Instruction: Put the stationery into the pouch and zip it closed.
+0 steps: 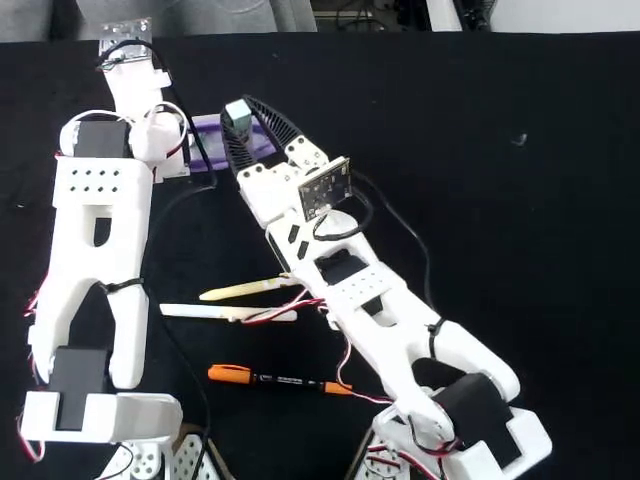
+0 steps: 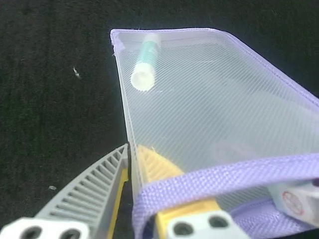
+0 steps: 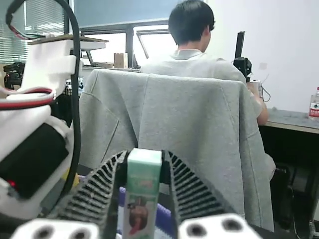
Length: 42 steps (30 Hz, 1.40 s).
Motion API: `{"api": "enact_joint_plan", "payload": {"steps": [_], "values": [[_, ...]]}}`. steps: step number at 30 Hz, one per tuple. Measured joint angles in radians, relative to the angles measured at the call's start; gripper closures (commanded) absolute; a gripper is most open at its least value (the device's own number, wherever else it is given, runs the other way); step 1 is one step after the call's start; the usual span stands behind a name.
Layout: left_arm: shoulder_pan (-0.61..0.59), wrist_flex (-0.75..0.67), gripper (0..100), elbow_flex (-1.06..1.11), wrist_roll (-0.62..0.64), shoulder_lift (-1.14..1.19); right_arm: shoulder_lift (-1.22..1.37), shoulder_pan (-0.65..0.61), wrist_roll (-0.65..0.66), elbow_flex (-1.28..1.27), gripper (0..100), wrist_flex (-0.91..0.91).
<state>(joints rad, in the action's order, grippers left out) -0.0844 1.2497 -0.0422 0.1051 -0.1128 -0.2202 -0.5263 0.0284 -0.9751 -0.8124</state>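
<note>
Fingers point(image 3: 192, 191) around labelled green box point(image 3: 143, 185)

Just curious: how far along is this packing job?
A green tube already lies in the pouch. The right fingers hold a green box over it; the left fingers grip its rim. Yellow pen, white pen, orange marker remain on the table; zipping remains.

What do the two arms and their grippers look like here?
The left arm and right arm are white plastic with black motors and red, white and black wires. The right gripper has black ribbed fingers and a bare circuit board behind it. The left gripper has one grey ribbed finger and one yellow.
</note>
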Motion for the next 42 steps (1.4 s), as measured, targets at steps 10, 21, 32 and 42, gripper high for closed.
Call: {"api": "enact_joint_plan", "payload": {"steps": [10,21,32,42], "values": [[0.0,-0.002,97,0.0,0.0,0.0,0.009,-0.025,0.006,-0.035,80.1,0.0],[-0.003,0.0,97,0.0,0.0,0.0,-0.095,-0.028,0.006,-0.158,95.3,0.0],[-0.003,0.0,97,0.0,0.0,0.0,-0.135,-0.029,0.008,-0.178,95.6,0.0],[-0.015,-0.002,97,0.0,0.003,0.0,0.026,-0.029,0.008,0.005,95.6,0.0]]}}
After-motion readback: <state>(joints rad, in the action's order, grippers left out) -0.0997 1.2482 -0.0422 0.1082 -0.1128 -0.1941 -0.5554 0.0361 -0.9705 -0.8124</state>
